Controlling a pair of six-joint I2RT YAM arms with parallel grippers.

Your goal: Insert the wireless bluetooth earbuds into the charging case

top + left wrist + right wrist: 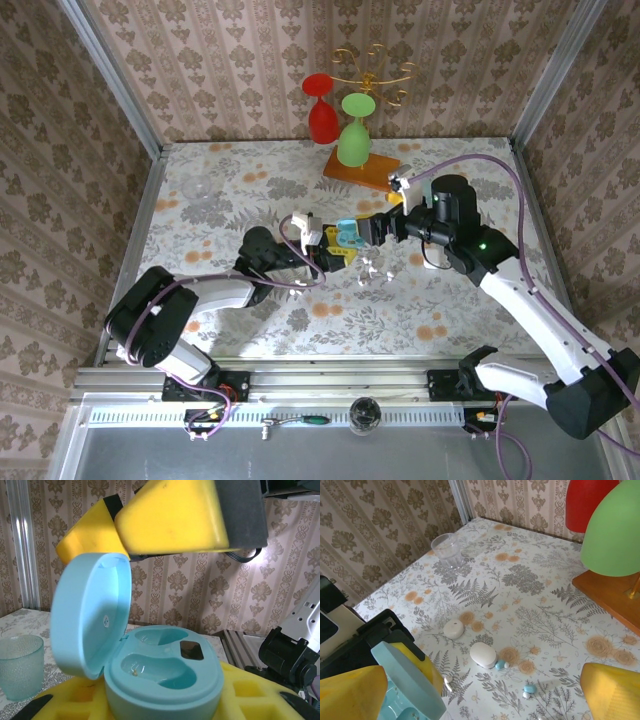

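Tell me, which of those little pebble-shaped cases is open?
The light blue case, its lid swung up so that the two hollows inside show; both white cases lie shut.

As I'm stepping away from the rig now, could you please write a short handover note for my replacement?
Left gripper: shut on the open blue case.
Right gripper: open, empty, above the case.
Earbuds: loose on the table beside a white case.
Done: case lid is open; both wells look empty.
Left: pick up the earbuds and seat them.

No legible text; a tiny unreadable round mark [106, 621] inside the lid [87, 605] of the blue case [165, 687].
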